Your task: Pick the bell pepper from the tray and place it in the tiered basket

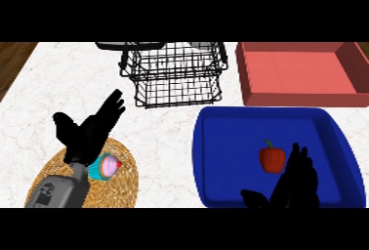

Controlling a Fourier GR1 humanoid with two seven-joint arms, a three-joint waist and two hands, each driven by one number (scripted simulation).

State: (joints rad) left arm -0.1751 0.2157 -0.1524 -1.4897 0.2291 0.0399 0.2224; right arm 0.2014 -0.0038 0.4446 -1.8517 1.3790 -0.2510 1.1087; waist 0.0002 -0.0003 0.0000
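Note:
A small red bell pepper (272,158) with a green stem lies in the blue tray (216,161) at the right front. My right hand (297,183) rises from the lower edge just right of the pepper, fingers straight and open, close beside it without curling round it. The black wire tiered basket (175,73) stands at the back centre of the counter. My left hand (88,129) is open at the left, fingers up, over the woven mat.
A red box (249,80) sits at the back right, behind the blue tray. A round woven mat (122,188) at the front left carries a cupcake (107,167) in a teal wrapper. White marble counter lies between mat, basket and tray.

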